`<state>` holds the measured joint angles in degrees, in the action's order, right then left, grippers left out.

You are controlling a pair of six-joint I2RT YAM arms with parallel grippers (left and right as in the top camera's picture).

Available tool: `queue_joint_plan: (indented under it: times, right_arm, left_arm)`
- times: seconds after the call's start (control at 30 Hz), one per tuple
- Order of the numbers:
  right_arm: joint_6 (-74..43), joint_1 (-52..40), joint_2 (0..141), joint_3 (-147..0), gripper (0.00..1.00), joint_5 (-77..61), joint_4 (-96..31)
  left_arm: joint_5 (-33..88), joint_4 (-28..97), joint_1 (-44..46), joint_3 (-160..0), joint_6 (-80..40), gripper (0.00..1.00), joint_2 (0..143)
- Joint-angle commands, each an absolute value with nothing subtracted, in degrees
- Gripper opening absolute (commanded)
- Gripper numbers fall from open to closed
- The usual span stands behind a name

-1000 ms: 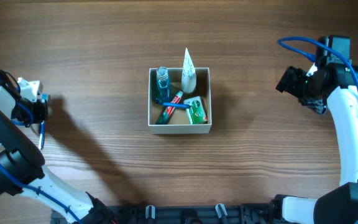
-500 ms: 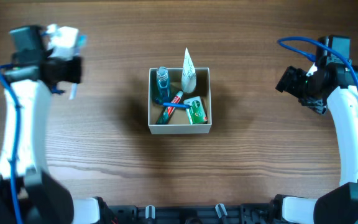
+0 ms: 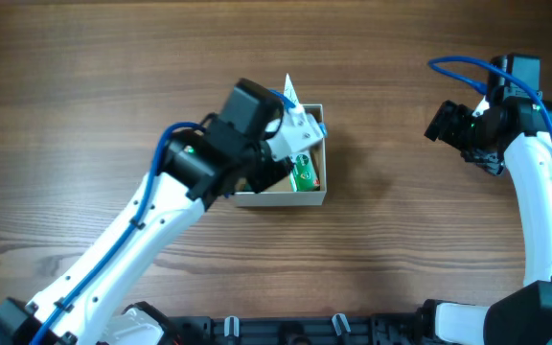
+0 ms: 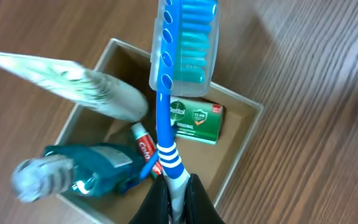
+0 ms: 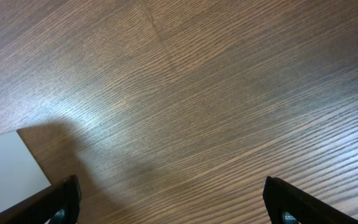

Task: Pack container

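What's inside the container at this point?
In the container: green soap box, red toothpaste, teal bottle, leaning white tube. Overhead the left arm hides most; the toothbrush in the left tool covers some floor.

— Anything legible?
— The green soap box (image 4: 194, 121) says "Dettol" in white on its logo. The finer print beside it is too small to read.
— And the red tube (image 4: 143, 144)?
— White letters, "Col", and the rest is hidden.
— From overhead?
— The print there is too small to read.
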<state>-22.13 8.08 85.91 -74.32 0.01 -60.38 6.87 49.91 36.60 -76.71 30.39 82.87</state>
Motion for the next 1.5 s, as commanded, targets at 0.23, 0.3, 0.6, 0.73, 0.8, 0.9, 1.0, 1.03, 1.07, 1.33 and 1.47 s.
queue_joint_plan:
  times: [0.23,0.3,0.6,0.73,0.8,0.9,1.0,1.03,1.07,1.33,1.47]
  right_arm:
    - [-21.17,8.23,85.91,-74.13,0.95,0.30,-61.32]
    - [-21.15,8.23,85.91,-74.13,0.95,0.30,-61.32]
    - [-12.32,4.32,85.78,-75.59,0.94,1.26,-58.83]
    - [-10.17,-3.90,85.93,-76.62,1.00,2.52,-50.19]
    - [-5.78,-6.74,86.39,-76.60,1.00,2.50,-43.42]
    - [-4.14,-6.90,85.91,-76.62,1.00,2.70,-35.75]
    - [-0.27,-6.90,83.13,-76.62,0.98,-0.43,-38.54]
    - [-1.98,-6.90,81.23,-76.60,0.97,-0.51,-39.94]
    - [-3.40,-6.90,78.50,-76.40,0.99,-0.47,-40.36]
    - [-4.69,-6.92,53.65,-58.30,1.00,0.38,-38.74]
    - [-4.95,-6.90,41.32,-45.58,1.00,0.36,-36.71]
  left_arm:
    - [-2.09,46.22,36.01,-77.14,34.30,0.04,97.84]
    - [-2.07,45.87,35.83,-77.14,34.26,0.56,97.84]
    - [-13.47,46.04,31.53,-77.17,13.04,1.00,80.60]
    - [-11.55,44.47,16.56,-77.14,1.48,1.00,78.63]
    - [-6.42,43.88,8.47,-77.17,-0.51,1.00,80.75]
    - [-5.80,43.70,2.44,-77.17,-0.47,1.00,82.87]
    - [-5.76,44.64,0.60,-77.17,-0.49,1.00,81.17]
    - [-5.74,46.57,0.62,-77.17,-0.49,1.00,79.66]
    - [-4.58,48.40,0.62,-77.14,-0.38,1.00,76.66]
    - [1.04,43.13,0.47,-58.59,0.38,1.00,48.62]
    - [0.60,41.41,0.47,-48.12,-2.68,1.00,39.24]
